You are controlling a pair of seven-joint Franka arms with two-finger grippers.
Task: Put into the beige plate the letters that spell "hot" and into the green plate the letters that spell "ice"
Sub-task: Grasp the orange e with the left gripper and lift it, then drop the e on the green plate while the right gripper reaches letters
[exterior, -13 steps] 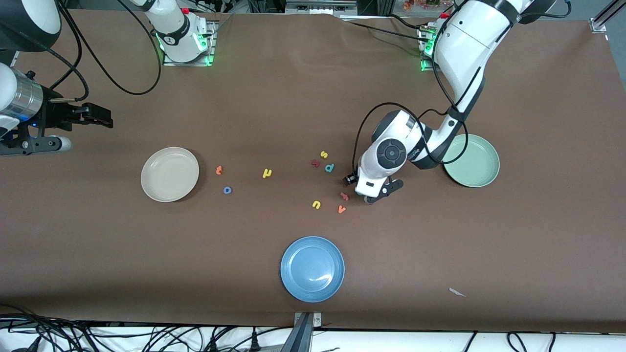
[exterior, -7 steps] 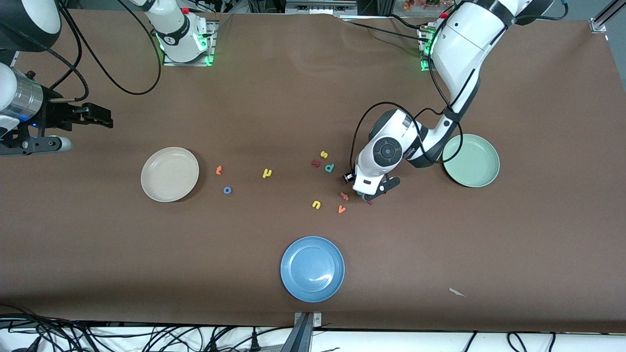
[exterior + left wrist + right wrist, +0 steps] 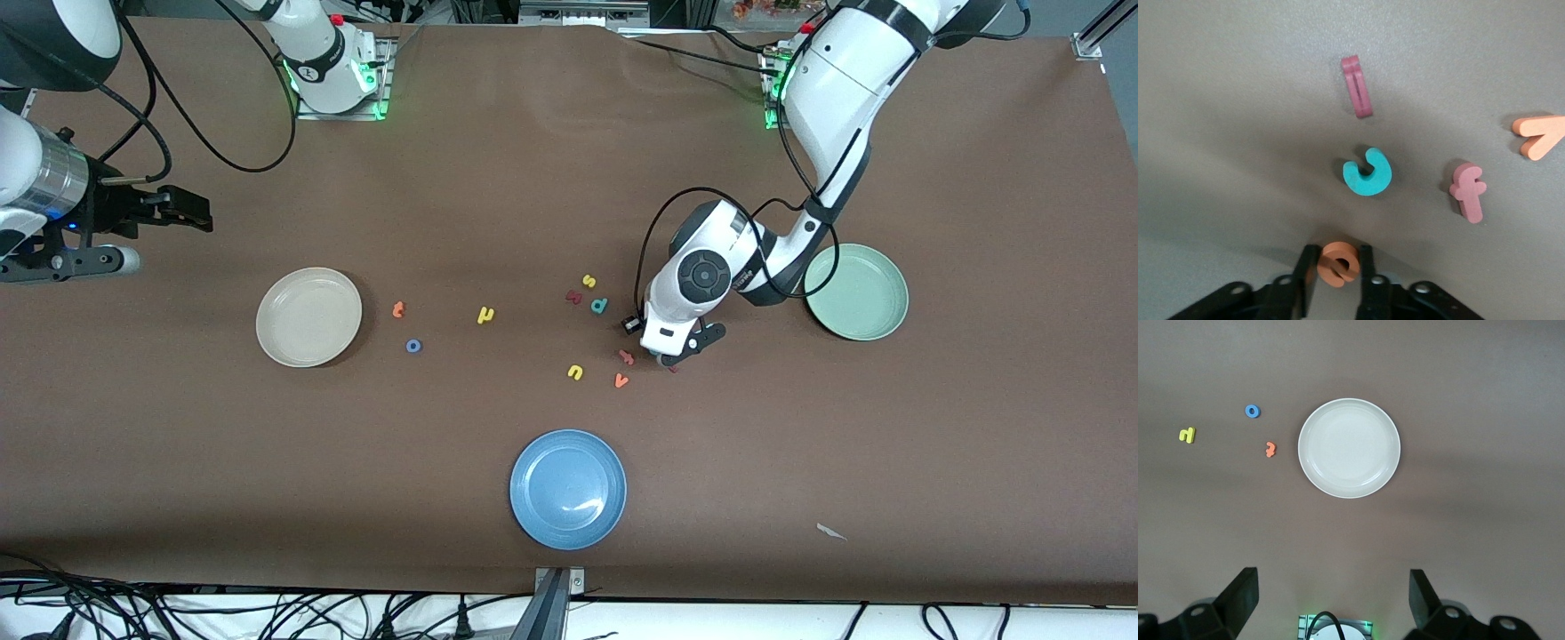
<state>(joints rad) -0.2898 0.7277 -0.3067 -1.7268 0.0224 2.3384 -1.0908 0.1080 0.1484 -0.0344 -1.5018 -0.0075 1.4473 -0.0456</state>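
Note:
My left gripper is down at the table, shut on the orange e. The teal c and the dark red i lie just off its tips. In the front view the left gripper hides the e and c; only the i peeks out. The green plate is beside that arm. The orange t, blue o and yellow h lie by the beige plate. My right gripper hangs open at the right arm's end, and its wrist view shows the beige plate.
A pink f, orange v and yellow u lie close to the left gripper. A yellow s, teal p and a dark red letter sit a little farther back. A blue plate is near the front edge.
The left gripper's fingers have closed in from wide open onto the orange e, and its hand has settled slightly toward the letters. The right gripper has barely drifted.

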